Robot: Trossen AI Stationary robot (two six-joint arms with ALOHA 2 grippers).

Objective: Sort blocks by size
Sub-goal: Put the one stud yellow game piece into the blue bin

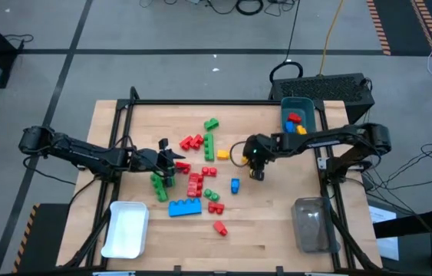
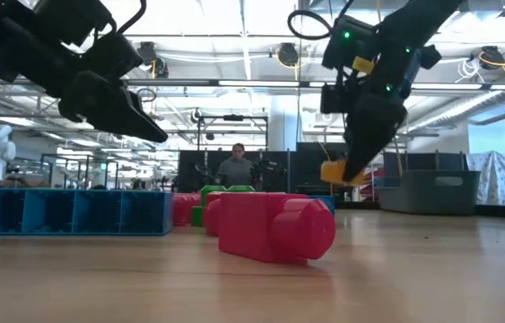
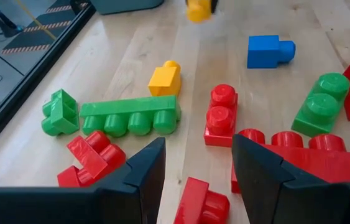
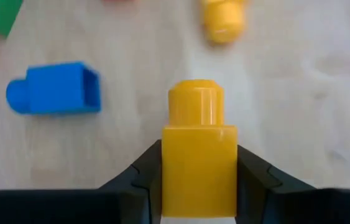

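On a pale wooden table (image 1: 277,230) in an open workshop, toy blocks (image 1: 197,182) lie scattered at the centre between the two arms, with a small red one nearest the front. The right gripper (image 1: 257,173) hangs clear above the wood, clenched on a small yellow block (image 4: 199,163) whose stud points away from the wrist. A few blocks already sit in the teal bin (image 1: 298,115) at the table's far right, a likely place for this one. A clean drop probably means carrying it level over the rim before letting go, high enough to clear the wall. The left gripper (image 3: 192,174) hovers over the red and green blocks, fingers spread, holding nothing.
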